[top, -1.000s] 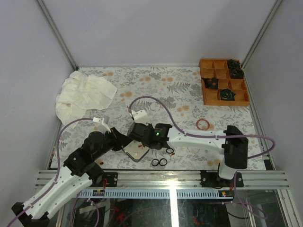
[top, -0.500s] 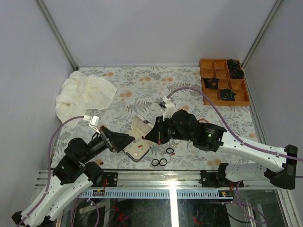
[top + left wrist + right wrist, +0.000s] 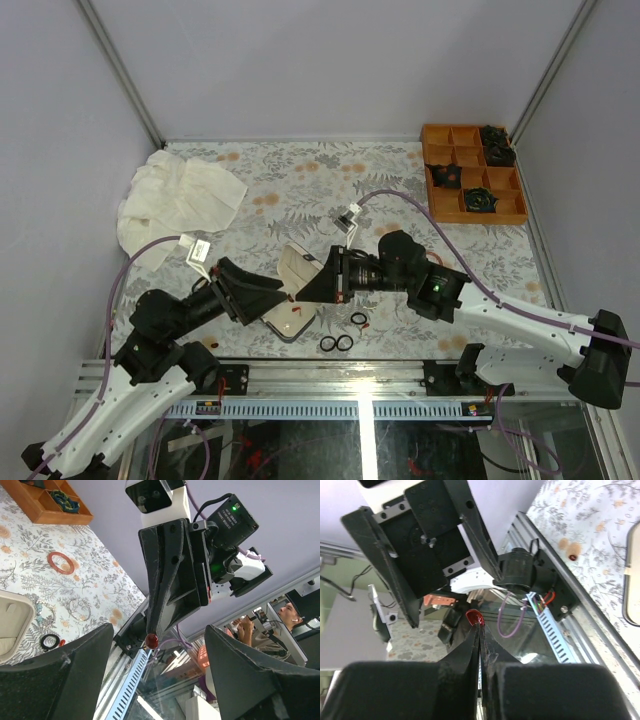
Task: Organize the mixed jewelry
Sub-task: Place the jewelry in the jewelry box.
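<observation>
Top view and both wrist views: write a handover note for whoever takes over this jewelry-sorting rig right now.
Left gripper: open, empty, facing the right one near the case.
Right gripper: shut on a tiny red bead, held in the air.
Things: the case lies open near the front edge. Two black rings and a third ring lie loose beside it, with a reddish ring further right. The orange tray in the far right corner holds dark pieces in some compartments.
Done: case open, bead picked up.
Left: place the bead, then sort the loose rings.
</observation>
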`<state>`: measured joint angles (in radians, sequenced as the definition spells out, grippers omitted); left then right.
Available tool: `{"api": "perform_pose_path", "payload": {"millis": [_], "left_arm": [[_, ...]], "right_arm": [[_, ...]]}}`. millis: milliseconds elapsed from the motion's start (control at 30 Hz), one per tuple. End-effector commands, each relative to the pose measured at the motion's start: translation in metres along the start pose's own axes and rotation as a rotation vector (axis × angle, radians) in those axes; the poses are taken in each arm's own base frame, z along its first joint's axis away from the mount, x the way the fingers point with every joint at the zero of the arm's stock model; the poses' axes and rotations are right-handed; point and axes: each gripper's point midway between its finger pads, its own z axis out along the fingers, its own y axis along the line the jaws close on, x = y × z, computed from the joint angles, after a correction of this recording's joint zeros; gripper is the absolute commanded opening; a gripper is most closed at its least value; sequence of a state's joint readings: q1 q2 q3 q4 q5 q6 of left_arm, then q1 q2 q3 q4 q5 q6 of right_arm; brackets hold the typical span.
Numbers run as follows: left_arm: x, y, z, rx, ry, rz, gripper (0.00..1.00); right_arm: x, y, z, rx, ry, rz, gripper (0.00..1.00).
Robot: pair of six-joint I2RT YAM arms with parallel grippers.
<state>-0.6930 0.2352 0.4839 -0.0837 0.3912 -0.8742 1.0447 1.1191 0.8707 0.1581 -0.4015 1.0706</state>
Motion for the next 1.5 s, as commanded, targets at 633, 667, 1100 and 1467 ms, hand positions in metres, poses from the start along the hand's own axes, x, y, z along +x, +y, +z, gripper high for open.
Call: {"api": "perform_pose_path", "payload": {"millis": [633, 667, 1100, 1467], "left_arm": [[0.003, -0.016, -0.001, 0.095, 0.014, 0.0, 0.42], [0.003, -0.015, -0.002, 0.09, 0.014, -0.002, 0.42], [0.008, -0.002, 0.002, 0.047, 0.032, -0.02, 0.37], [0.009, 0.002, 0.003, 0.032, 0.033, -0.026, 0.28]], "right_arm": [[-0.017, 0.028, 0.0, -0.203, -0.016, 0.044, 0.0], [-0.017, 0.027, 0.0, -0.2, -0.018, 0.046, 0.0], [-0.018, 0.022, 0.002, -0.2, -0.02, 0.051, 0.0], [-0.017, 0.016, 0.006, -0.195, -0.009, 0.058, 0.0]]}}
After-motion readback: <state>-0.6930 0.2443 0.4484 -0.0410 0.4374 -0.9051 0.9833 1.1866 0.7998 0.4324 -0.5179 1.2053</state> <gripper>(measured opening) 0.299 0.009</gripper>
